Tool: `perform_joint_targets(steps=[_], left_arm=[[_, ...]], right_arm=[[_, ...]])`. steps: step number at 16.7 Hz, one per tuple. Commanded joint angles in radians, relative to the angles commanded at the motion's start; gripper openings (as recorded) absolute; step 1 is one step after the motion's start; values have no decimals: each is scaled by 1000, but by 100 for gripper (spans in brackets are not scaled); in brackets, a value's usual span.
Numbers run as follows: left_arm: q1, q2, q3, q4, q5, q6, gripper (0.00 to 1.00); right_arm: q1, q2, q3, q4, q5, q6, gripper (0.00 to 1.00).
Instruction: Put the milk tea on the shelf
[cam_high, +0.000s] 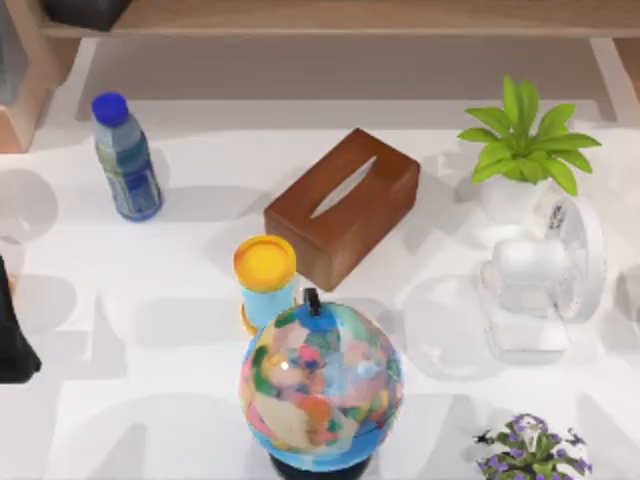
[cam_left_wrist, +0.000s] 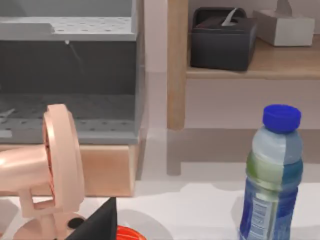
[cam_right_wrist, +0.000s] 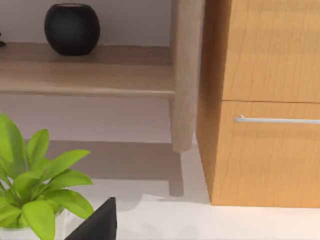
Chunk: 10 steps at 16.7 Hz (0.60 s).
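The milk tea (cam_high: 266, 281) is a light-blue cup with a yellow lid. It stands upright on the white table near the middle, between the dark-brown tissue box (cam_high: 343, 205) and the globe (cam_high: 320, 385). The shelf (cam_high: 350, 16) is the long light-brown board along the far edge, also seen as the shelf (cam_left_wrist: 260, 65) and the shelf (cam_right_wrist: 85, 75) in the wrist views. My left gripper (cam_high: 12, 335) sits parked at the table's left edge, far from the cup. A dark part of my right gripper (cam_right_wrist: 97, 224) shows near the green plant.
A blue-capped bottle (cam_high: 126, 157) stands at the back left. A potted green plant (cam_high: 525, 150), a white fan (cam_high: 545, 275) and purple flowers (cam_high: 530, 450) fill the right side. On the shelf sit a black tissue box (cam_left_wrist: 222, 37) and a black round object (cam_right_wrist: 72, 28). A pink fan (cam_left_wrist: 47, 170) stands near my left gripper.
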Motion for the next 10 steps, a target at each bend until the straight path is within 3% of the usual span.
perform_joint_targets(steps=[10], left_arm=[[0, 0, 0, 0, 0, 0, 100]], right_arm=[[-433, 1032, 95, 821, -412, -50, 100]])
